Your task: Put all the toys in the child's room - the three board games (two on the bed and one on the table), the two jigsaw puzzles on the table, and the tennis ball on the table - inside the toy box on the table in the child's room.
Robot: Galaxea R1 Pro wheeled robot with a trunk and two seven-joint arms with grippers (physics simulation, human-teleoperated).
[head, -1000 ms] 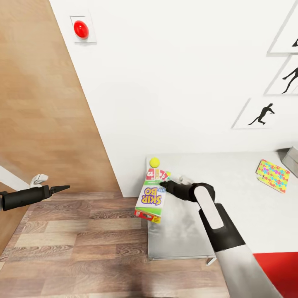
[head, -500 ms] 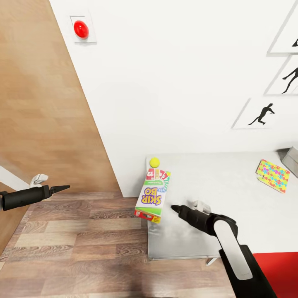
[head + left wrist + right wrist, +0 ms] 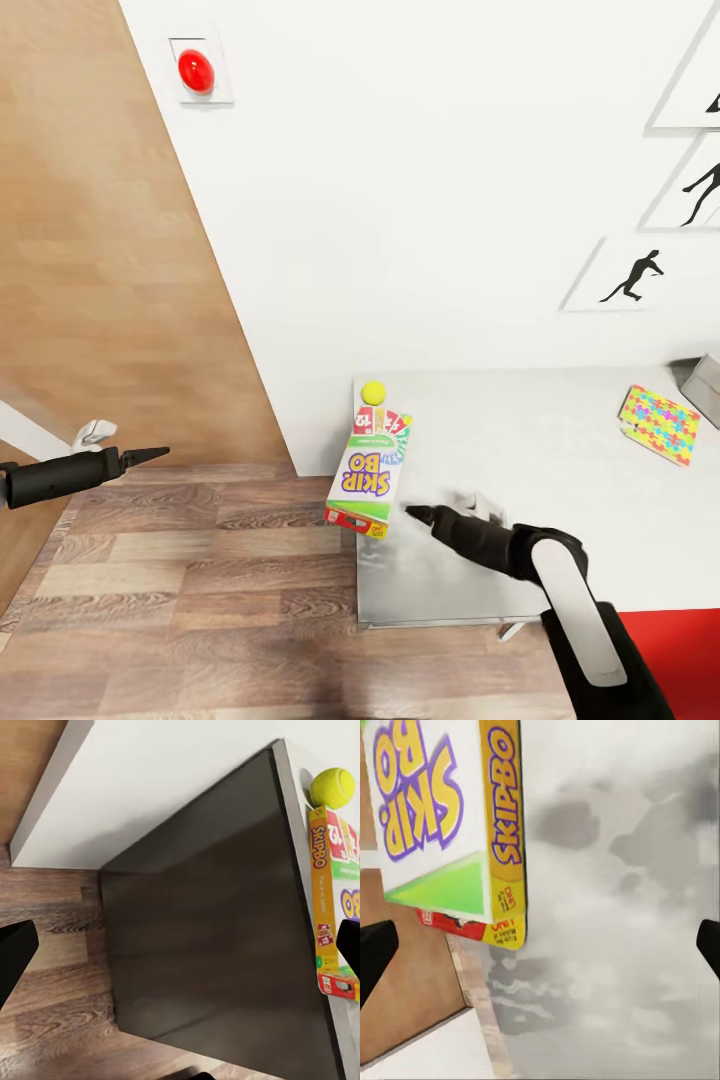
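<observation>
Pale grey-white table stood against the white wall, carrying the task items at its left end. SKIP BO board game lay flat at that corner, its near end overhanging the table's left edge above the wood-plank floor. Tennis ball sat just beyond the box's far end, close to or touching it. Right gripper hovered just beside the box's near right corner, apart from it, with nothing between its fingers; in the right wrist view the two dark fingertips stood spread wide, the box's yellow side ahead of them. One jigsaw puzzle lay near the table's right end, beside the toy box corner. Left gripper hung over the floor well left of the table, fingers parted in the left wrist view and empty.
</observation>
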